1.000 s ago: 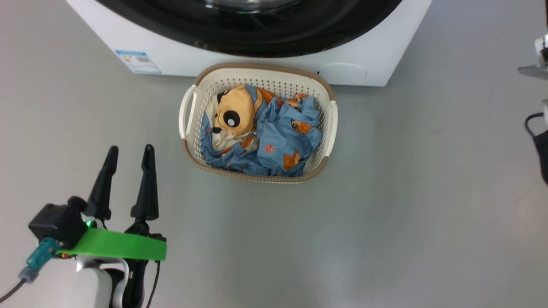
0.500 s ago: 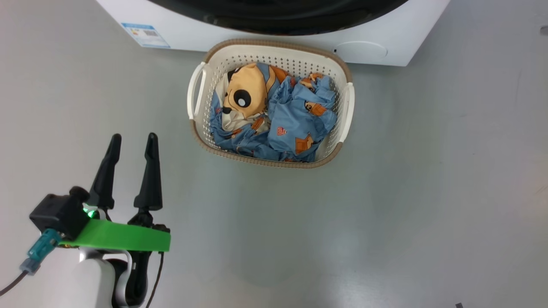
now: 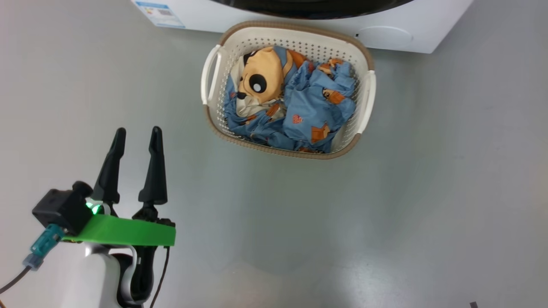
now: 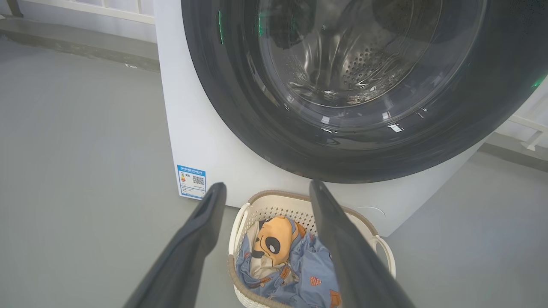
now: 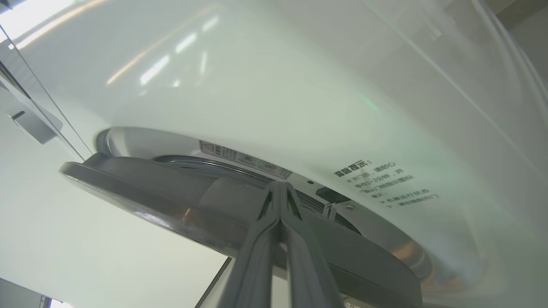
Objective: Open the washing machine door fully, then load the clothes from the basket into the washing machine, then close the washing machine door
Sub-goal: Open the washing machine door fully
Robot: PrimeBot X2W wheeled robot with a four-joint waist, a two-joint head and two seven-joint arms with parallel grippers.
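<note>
The cream basket [image 3: 369, 100] stands on the floor against the white washing machine [image 3: 428, 21], holding the light blue clothes [image 3: 317, 107] with a tan animal face on top. My left gripper [image 3: 138, 130] hovers open and empty, left of the basket and nearer to me. In the left wrist view its fingers [image 4: 201, 231] point at the basket [image 4: 274, 205], the clothes [image 4: 299, 273] and the glossy black washing machine door [image 4: 222, 85]. My right gripper [image 5: 280, 185] is shut, its tips at the gap between the grey door edge [image 5: 141, 188] and the machine front [image 5: 257, 85].
Bare grey floor [image 3: 299, 235] spreads around the basket. A blue label [image 3: 158, 7] marks the washer's lower left corner. A grey ledge [image 4: 85, 51] runs along the wall left of the washer.
The whole head view has shifted, so basket and washer now sit higher and further right; the camera moved. My left gripper stays open in the same pose.
</note>
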